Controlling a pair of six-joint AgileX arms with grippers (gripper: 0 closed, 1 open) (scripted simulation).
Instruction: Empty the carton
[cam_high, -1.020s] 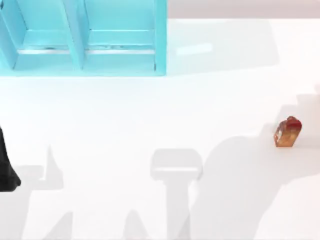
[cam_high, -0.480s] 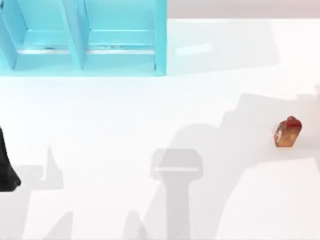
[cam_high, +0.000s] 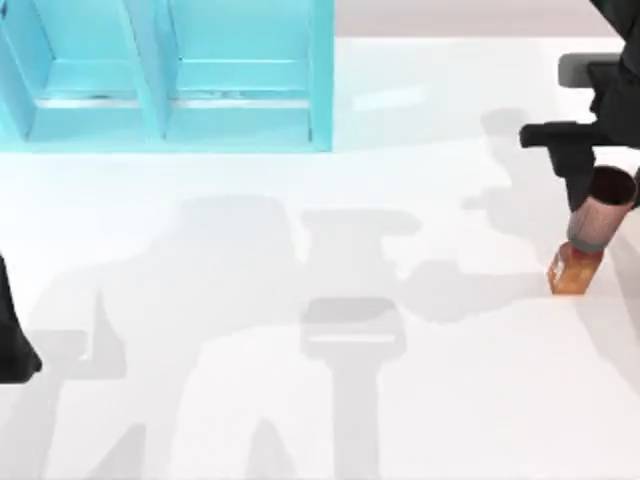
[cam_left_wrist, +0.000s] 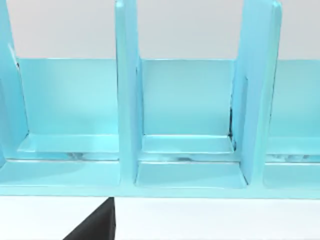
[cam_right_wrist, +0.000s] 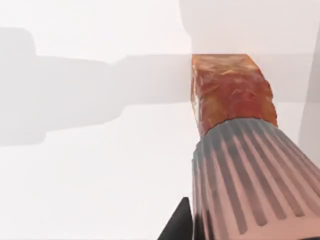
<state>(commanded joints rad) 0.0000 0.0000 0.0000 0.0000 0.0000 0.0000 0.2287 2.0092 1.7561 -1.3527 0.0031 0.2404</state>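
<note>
Directly over carton (cam_high: 572, 274): right pincer's (cam_high: 590, 195) cup (cam_high: 603, 208)

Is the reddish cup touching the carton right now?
Cannot tell. In the top view the cup overlaps the carton from above, and the right wrist view shows its ribbed end hiding the carton's near side; neither shows contact or a gap.

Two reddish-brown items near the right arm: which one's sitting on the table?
The carton, the small orange-brown box at the table's right. The ribbed round cup is held up by the right gripper, overlapping the carton's top from above.
</note>
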